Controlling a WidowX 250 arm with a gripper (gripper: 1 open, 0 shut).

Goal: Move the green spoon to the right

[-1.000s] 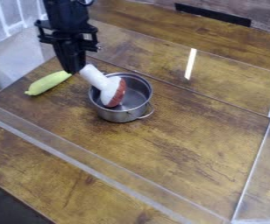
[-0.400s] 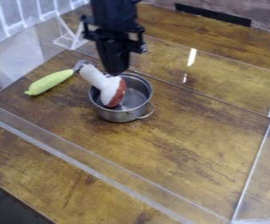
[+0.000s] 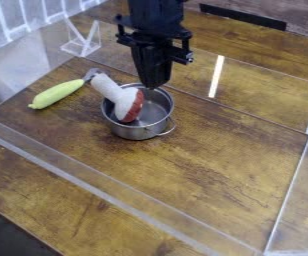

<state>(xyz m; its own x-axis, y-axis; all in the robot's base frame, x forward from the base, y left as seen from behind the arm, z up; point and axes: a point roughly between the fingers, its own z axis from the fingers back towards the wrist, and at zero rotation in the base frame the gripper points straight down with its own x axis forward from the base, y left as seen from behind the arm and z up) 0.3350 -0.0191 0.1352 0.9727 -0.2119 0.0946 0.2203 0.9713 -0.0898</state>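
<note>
The green spoon (image 3: 57, 94), a small yellow-green piece, lies flat on the wooden table at the left. My gripper (image 3: 153, 80) hangs well to its right, pointing straight down above the far rim of the metal pot (image 3: 138, 132). Its fingers are shut, and nothing shows between them. A white thick-handled utensil (image 3: 107, 86) with a red part leans out of the pot toward the left. The spoon is apart from both the gripper and the pot.
Clear acrylic walls (image 3: 143, 200) fence the wooden table along the front and right. A white wire rack (image 3: 79, 40) stands at the back left. A dark strip (image 3: 244, 14) lies along the far edge.
The gripper has travelled to the right, from near the spoon's side of the pot to above the pot's far rim, and risen slightly. The green spoon has stayed where it lay.
</note>
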